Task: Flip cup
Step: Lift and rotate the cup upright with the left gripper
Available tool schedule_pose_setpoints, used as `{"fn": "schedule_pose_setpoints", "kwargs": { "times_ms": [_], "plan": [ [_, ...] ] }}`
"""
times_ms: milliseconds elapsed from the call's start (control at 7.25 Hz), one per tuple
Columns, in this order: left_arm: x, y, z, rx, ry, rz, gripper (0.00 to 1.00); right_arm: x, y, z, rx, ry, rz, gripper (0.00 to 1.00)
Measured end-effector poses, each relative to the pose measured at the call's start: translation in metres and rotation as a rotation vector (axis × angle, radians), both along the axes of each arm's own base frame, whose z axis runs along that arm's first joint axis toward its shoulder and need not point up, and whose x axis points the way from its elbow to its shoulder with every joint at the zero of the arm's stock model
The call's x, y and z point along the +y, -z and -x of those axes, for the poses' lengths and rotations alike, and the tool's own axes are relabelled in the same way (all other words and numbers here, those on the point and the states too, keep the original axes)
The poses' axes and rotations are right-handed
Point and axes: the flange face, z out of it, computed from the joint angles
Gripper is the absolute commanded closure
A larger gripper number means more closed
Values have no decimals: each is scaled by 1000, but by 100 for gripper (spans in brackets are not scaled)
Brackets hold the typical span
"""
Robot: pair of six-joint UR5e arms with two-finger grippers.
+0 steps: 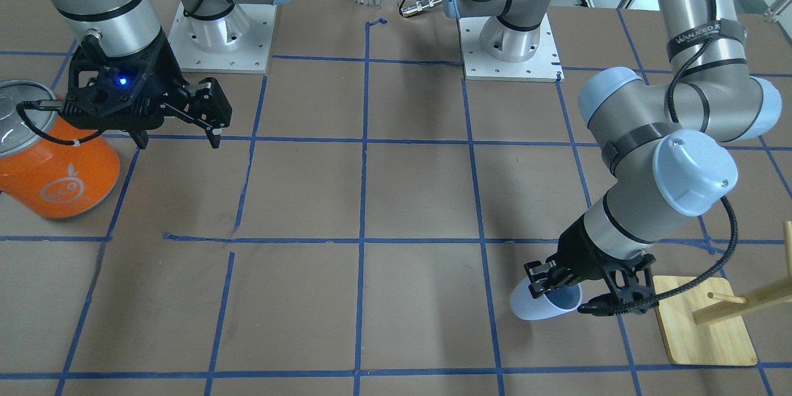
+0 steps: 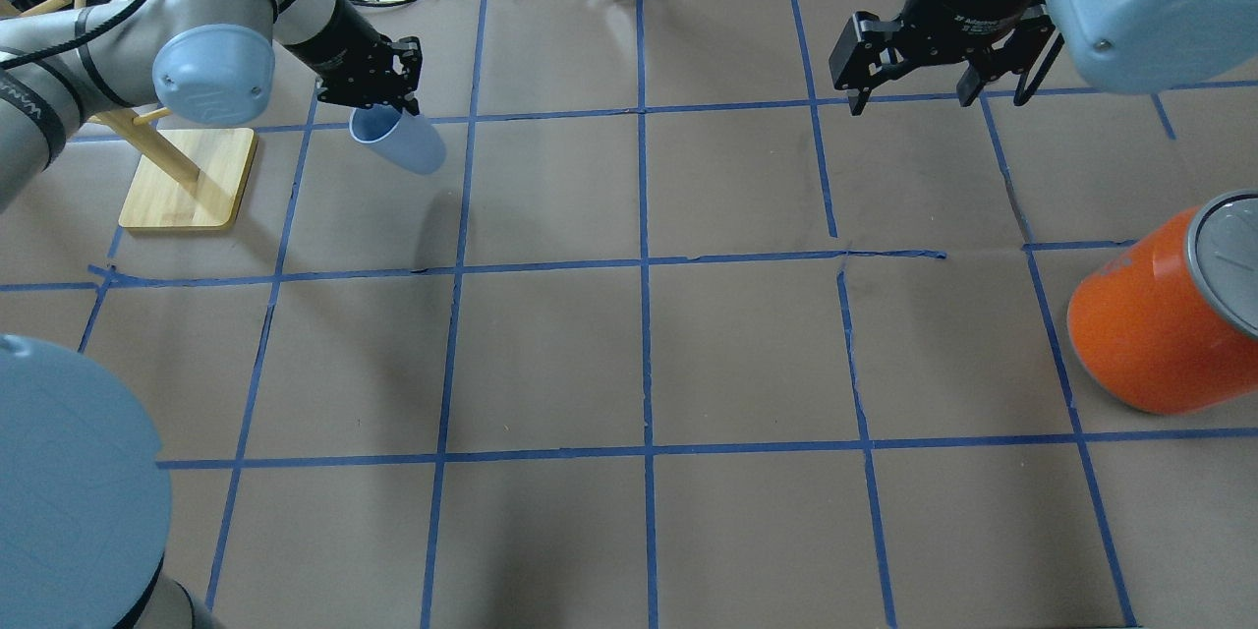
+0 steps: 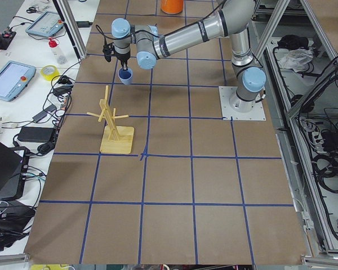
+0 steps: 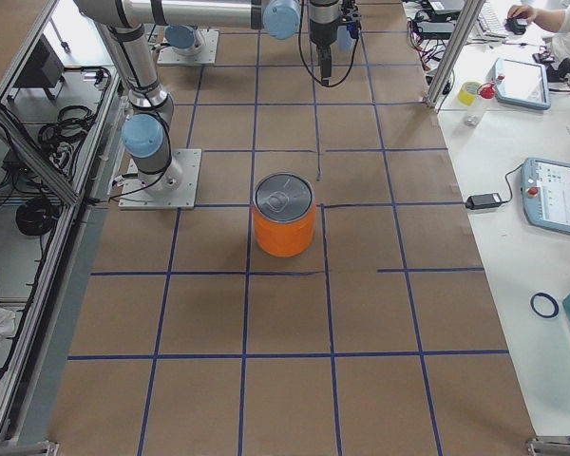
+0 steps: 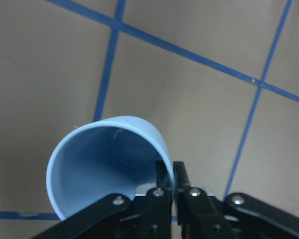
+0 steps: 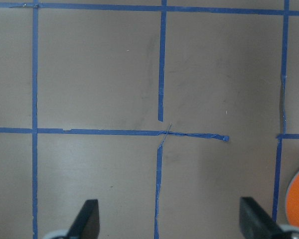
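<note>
The pale blue cup (image 2: pixel 403 140) hangs tilted in my left gripper (image 2: pixel 378 105), its open mouth toward the wrist and its base pointing away. The left wrist view shows the fingers (image 5: pixel 162 177) pinched on the cup's rim (image 5: pixel 107 164), one inside and one outside. In the front view the cup (image 1: pixel 538 306) is held well above the paper beside the left gripper (image 1: pixel 557 281). It also shows in the left side view (image 3: pixel 125 76). My right gripper (image 2: pixel 909 84) is open and empty, hovering high at the other side; its fingertips (image 6: pixel 89 219) stand wide apart.
A large orange can (image 2: pixel 1165 324) with a silver top stands at the right side, near my right gripper (image 1: pixel 176 130). A wooden peg rack (image 2: pixel 187 179) on a flat base stands close to the cup, left of it. Blue tape lines grid the brown paper.
</note>
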Motion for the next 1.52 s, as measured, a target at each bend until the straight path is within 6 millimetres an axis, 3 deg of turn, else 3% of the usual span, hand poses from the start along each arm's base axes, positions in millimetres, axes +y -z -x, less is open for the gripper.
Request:
{"fn": "schedule_pose_setpoints", "kwargs": {
  "times_ms": [552,690,828,1103,1379,1517],
  "plan": [
    [-1,17,-14,-133,103,-9,100,1,3,0,-2,0,-7,0],
    [-1,22,-15,-137,105,-9,87,2,5,0,-1,0,-10,0],
    [-2,28,-16,-145,105,-15,68,2,6,0,-1,0,-12,0],
    [-1,35,-18,-161,104,-29,0,2,7,0,-1,0,-14,0],
    [5,26,-15,-162,107,-36,0,2,7,0,-1,1,-15,0],
    [11,11,-9,-158,113,-48,0,2,8,0,-1,1,-16,0]
  ]
}}
